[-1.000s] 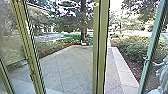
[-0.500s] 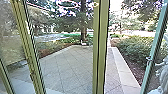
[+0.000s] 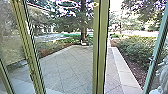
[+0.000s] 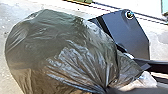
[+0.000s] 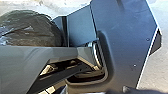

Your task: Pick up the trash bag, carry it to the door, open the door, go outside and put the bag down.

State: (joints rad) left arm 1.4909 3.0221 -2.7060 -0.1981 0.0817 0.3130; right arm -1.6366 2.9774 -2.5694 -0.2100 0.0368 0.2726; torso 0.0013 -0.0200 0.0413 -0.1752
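Here's the glass door [image 3: 158,41] on the right, standing open at an angle, its greenish edge leaning, with a small metal fitting [image 3: 151,59] partway down it! Between that edge and the thick middle post [image 3: 100,50] there's a gap, and through it runs a pale paved strip [image 3: 125,72] alongside a dark planted bed with leafy bushes [image 3: 136,48]. Behind the door's glass, far right, a whitish shape [image 3: 162,72], too blurred to name

Over to the left, another yellow-green post [image 3: 28,47] slants down past the glass, and beyond it the tiled paving [image 3: 66,66] spreads away to a light border, a tree trunk [image 3: 83,22] rising on the far side, greenery all around it

And the trash bag [image 4: 60,50]! Dark, shiny, rounded and full, it bulges out over pale ground [image 4: 15,82], right beside the robot's dark plate [image 4: 130,35] in the left wrist view, creases all racing in to a gathered neck. That neck is at the left tool [image 4: 107,88], but whether the tool is apart, together or clamped on the bag, I cannot tell! In the right wrist view the bag's rounded side shows beyond the robot's grey bar. The right tool: apart or together, I cannot tell
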